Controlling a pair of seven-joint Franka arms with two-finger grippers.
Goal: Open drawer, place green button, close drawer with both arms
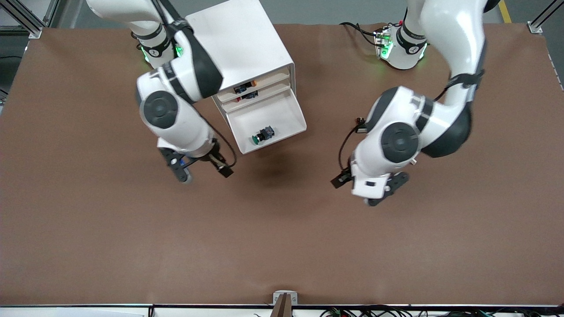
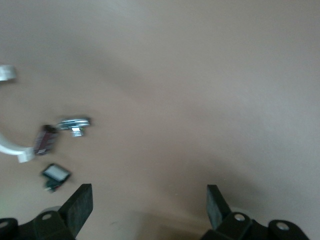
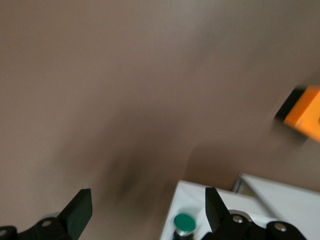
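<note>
The white cabinet (image 1: 246,48) stands on the brown table (image 1: 282,246) near the right arm's base, and its third drawer (image 1: 282,115) is pulled out toward the front camera, its tray wide open. The button (image 1: 263,134) lies on its side in that tray, close to the drawer's front lip. Its long axis runs roughly along that lip, with the round dark green cap (image 3: 185,222) pointing toward the right arm's end of the table and the black-and-blue body toward the left arm's end. In the two drawers above it sit an orange part (image 1: 253,82) and a blue part (image 1: 249,94).

The right pincer (image 1: 200,168) hangs over the bare table just beside the drawer's front corner, fingers (image 3: 79,209) spread and empty. The left pincer (image 1: 379,191) hangs over the bare table well apart from the cabinet, toward the left arm's end, fingers (image 2: 80,205) likewise spread, holding nothing.
</note>
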